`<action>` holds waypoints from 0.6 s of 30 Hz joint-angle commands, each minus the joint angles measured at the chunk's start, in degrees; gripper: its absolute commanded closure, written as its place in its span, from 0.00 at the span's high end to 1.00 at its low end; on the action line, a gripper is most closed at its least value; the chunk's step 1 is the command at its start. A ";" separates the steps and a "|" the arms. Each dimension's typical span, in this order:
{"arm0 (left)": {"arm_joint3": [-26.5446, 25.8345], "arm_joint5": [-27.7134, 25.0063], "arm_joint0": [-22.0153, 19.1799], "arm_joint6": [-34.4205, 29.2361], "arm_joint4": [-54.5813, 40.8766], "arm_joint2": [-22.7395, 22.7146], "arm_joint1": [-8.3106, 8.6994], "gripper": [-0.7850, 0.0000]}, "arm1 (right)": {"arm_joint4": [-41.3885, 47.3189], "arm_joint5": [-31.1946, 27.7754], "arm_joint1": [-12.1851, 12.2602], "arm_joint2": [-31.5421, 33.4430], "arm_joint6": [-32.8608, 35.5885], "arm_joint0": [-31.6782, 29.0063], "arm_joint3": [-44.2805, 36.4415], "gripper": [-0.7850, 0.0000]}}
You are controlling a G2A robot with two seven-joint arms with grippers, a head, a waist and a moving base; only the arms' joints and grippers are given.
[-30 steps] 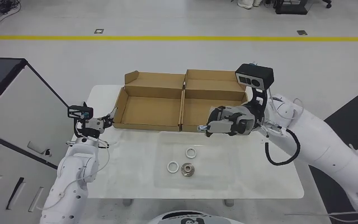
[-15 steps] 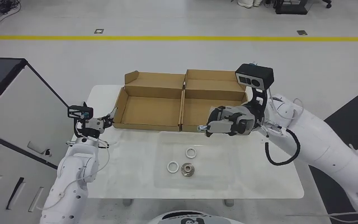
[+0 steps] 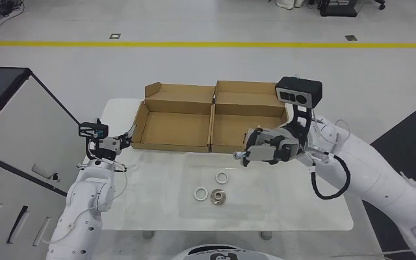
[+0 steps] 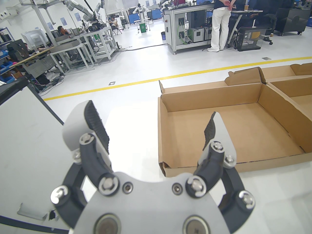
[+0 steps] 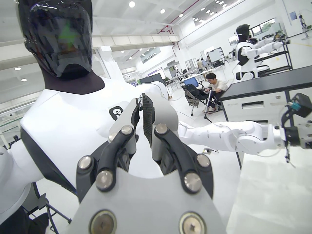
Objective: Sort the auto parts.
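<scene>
Step looks like the first pick, already made: none of the parts is in a box. Landmark: open brown cardboard box nearer the right arm (image 3: 227, 132). On the white desk (image 3: 292, 201), just robot-side of that box's near wall, lies one white flat ring (image 3: 222, 177). Further from the box are a second white ring (image 3: 201, 194) and a grey metal flanged hub (image 3: 218, 197), the two almost touching.

Right gripper (image 3: 238, 155) hangs at the box's near wall, near the first ring, jaws shut, a small part pinched between them. Left gripper (image 4: 152, 113) sits well apart from the box, beyond the twin cardboard box (image 3: 174, 127) beside it, jaws wide, holding nothing.

Likely next: right gripper moves over the box nearer it, opens and releases the small part there.
</scene>
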 commanded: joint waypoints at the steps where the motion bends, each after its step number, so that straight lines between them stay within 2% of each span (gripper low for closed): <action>1: 0.00 0.00 0.00 0.00 0.00 0.00 0.00 1.00 | 0.93 0.02 -0.30 0.46 -0.03 -0.43 -0.67 0.00; 8: 0.00 0.00 0.00 0.00 0.00 0.00 0.00 1.00 | 6.10 0.02 -1.94 3.38 -0.02 -2.96 -4.21 0.00; 18: 0.00 0.00 0.00 0.00 0.00 0.00 0.00 1.00 | 9.02 0.02 -4.19 9.05 -0.01 -8.23 -5.87 0.00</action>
